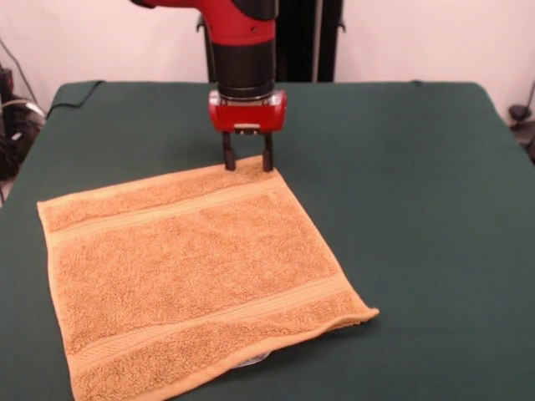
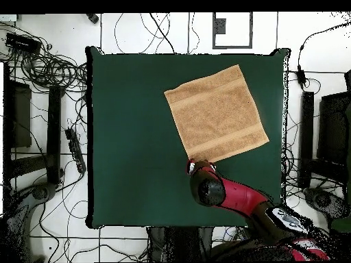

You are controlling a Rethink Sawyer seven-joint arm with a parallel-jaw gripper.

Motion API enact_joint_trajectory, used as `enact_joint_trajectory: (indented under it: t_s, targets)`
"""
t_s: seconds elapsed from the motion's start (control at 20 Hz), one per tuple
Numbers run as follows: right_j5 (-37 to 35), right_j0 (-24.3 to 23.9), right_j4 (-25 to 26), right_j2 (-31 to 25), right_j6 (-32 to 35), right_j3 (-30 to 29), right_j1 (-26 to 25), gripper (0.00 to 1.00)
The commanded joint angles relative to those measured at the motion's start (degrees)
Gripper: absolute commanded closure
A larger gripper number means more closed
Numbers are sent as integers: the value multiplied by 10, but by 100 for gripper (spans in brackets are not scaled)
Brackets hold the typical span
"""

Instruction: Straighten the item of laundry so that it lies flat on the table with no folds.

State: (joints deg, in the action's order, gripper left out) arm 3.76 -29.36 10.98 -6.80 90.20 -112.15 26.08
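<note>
- The towel [image 1: 201, 276] is spread flat on the table [image 1: 418, 184].
- The gripper [image 1: 247, 164] is held released at the towel's far corner — fingers parted, grasping nothing.

White wall [image 1: 418, 38], cable-strewn tiled floor [image 2: 41, 61]

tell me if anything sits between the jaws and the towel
Nothing visible does. The gripper stands open right at the towel's far corner, with the towel directly beside and under its fingertips. The towel already lies spread out.
</note>
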Motion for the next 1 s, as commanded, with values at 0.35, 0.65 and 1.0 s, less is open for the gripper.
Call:
enact_joint_trajectory:
  t_s: [0.35, 0.65, 1.0]
  targets:
    - [82, 9, -11, -34, 100, 128, -159, 0]
    - [95, 21, -18, -21, 107, 126, -156, 100]
    - [106, 19, -15, -24, 111, 119, -155, 100]
